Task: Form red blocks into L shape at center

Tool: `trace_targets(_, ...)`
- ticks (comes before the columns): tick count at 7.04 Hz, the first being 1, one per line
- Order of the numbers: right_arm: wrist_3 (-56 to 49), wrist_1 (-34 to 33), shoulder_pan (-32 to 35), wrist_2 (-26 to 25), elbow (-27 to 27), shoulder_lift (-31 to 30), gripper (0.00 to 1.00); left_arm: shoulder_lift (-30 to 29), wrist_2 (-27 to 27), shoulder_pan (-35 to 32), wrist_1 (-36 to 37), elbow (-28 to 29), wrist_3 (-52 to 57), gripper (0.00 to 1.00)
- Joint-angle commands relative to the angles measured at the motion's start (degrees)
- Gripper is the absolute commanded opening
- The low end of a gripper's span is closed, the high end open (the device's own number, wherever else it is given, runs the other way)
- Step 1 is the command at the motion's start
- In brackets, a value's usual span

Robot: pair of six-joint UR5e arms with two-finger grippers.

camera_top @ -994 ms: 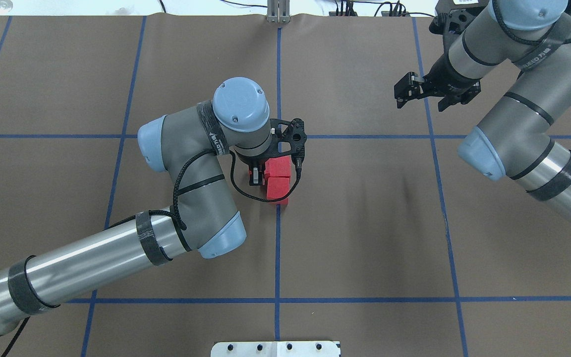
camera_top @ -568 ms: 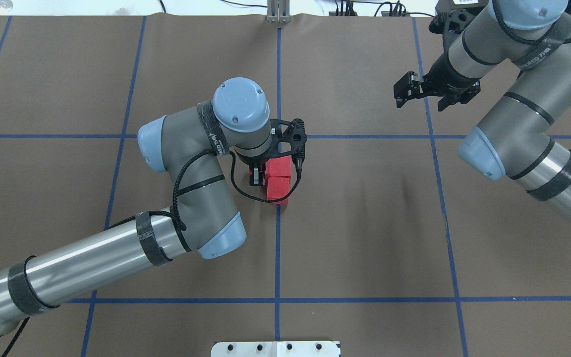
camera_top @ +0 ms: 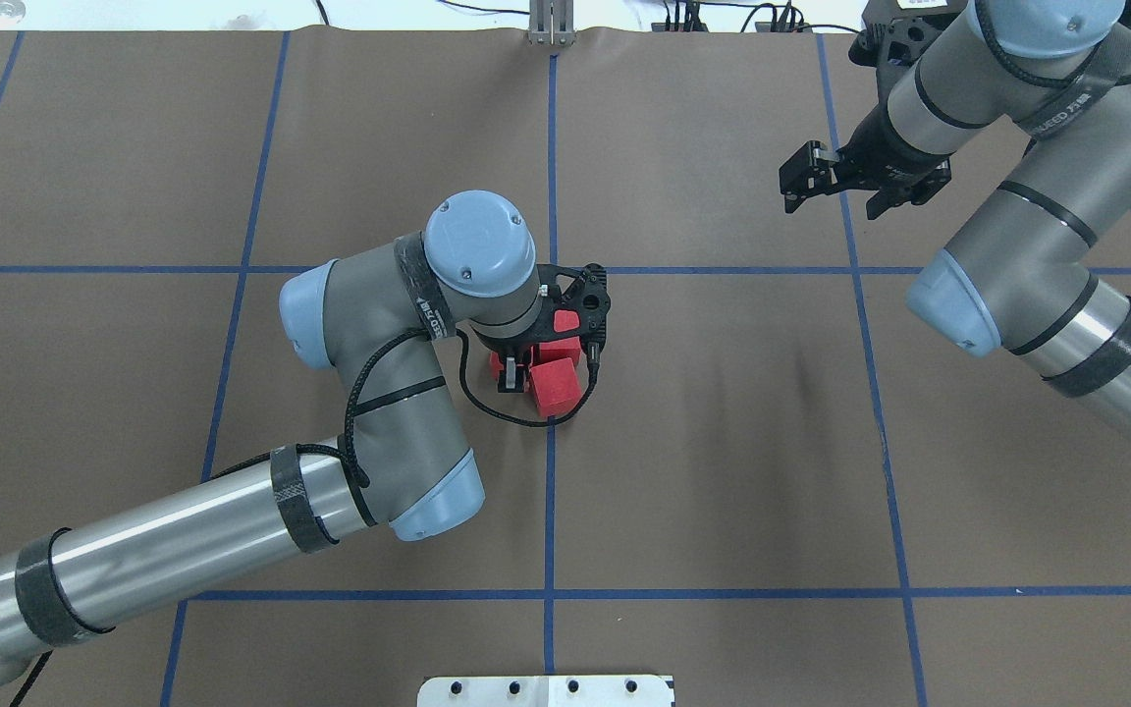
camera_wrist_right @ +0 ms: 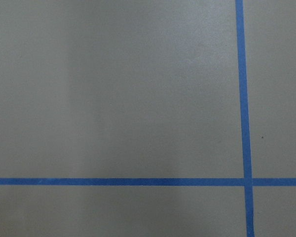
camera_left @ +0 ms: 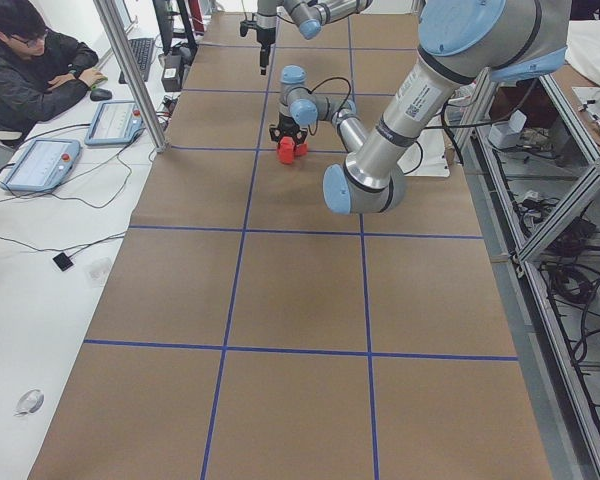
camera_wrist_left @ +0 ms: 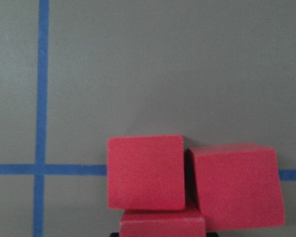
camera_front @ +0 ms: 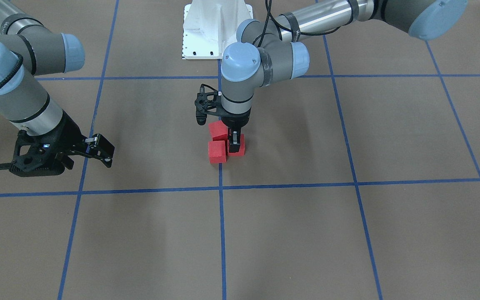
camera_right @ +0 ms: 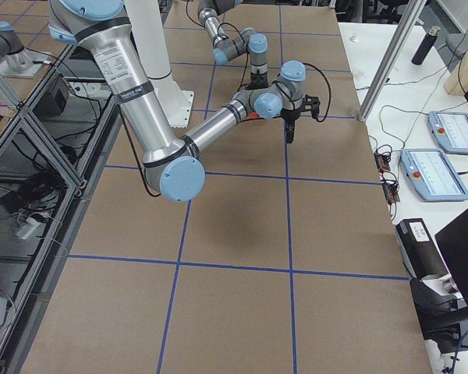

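The red blocks look light and stiff, so the left end effector pinching one by its flat sides seems right; the right end effector hangs spread.

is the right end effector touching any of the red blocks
Apart. The overhead view shows the right end effector with a wide stretch of bare mat between it and the red blocks.

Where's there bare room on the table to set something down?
Bare: the square right of the middle blue line and the far left square. Crowded: the red blocks on that line, with the left gripper among them, and the far right edge by the right gripper.
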Motion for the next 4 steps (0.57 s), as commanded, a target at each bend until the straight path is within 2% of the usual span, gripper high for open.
trace_targets(1, 0.00, 0.00, 0.00, 0.00, 0.00, 0.09, 0.99, 0.51, 0.07, 0.29, -1.25, -0.02, -0.01, 0.78)
trace_targets(4, 0.00, 0.00, 0.00, 0.00, 0.00, 0.09, 0.99, 0.43, 0.07, 0.20, -1.16, -0.20, 0.08, 0.81)
